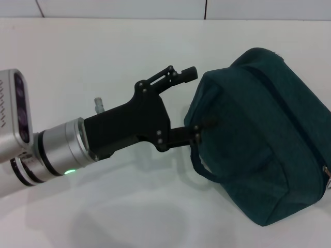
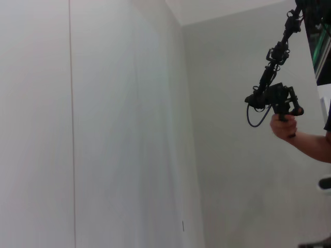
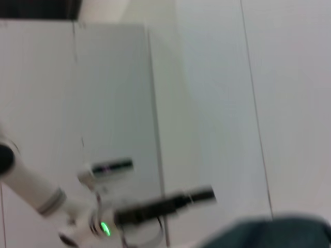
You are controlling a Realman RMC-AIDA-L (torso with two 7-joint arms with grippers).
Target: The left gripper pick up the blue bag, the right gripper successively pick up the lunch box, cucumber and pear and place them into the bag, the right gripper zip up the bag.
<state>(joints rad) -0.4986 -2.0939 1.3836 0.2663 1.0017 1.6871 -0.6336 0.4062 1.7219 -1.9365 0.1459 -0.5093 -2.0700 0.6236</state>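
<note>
Step in hand looks like last one. Bag point(image 1: 258, 139) is held up zipped in right hand. Left hand point(image 1: 194, 106) apart around bag's end, lower finger at handle. Right hand out of view. Next: you close left hand on bag.

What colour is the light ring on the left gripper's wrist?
Green; the light ring glows on the silver wrist behind the left gripper, best seen in the head view.
</note>
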